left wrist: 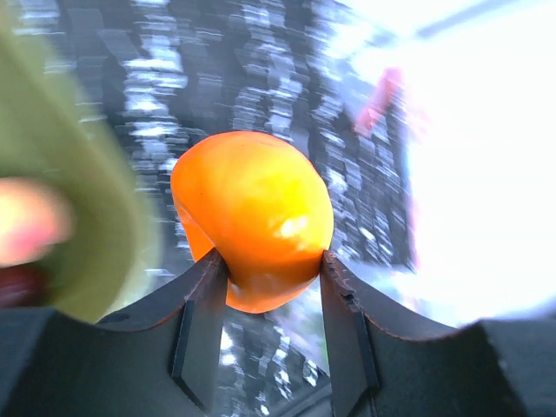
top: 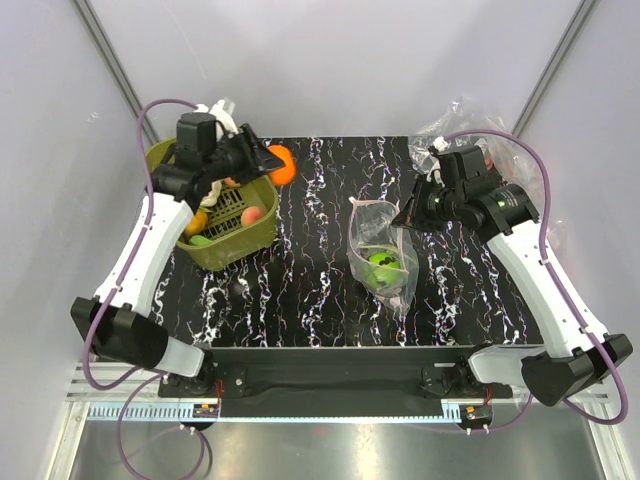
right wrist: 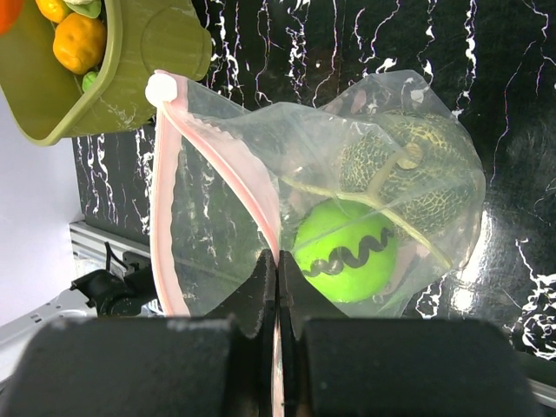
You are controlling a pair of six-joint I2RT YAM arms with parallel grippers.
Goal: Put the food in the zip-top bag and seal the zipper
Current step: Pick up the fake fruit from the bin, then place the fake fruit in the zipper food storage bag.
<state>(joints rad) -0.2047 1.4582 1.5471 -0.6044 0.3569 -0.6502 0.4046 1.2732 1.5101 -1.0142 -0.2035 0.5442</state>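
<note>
My left gripper (top: 268,160) is shut on an orange toy fruit (top: 282,165), held just right of the olive-green tub; the wrist view shows the orange (left wrist: 252,217) squeezed between both fingers. My right gripper (top: 412,215) is shut on the pink-red zipper edge (right wrist: 252,200) of the clear zip-top bag (top: 380,255), holding its mouth open and lifted. Inside the bag lie a bright green ball with a dark squiggle (right wrist: 346,261) and a netted green melon-like piece (right wrist: 408,174). The white slider (right wrist: 161,89) sits at the strip's far end.
The olive-green tub (top: 255,232) at back left holds more toy food, among it an orange piece (right wrist: 80,42) and a peach piece (top: 252,214). Crumpled clear bags (top: 462,118) lie at the back right behind my right arm. Grey walls close the sides.
</note>
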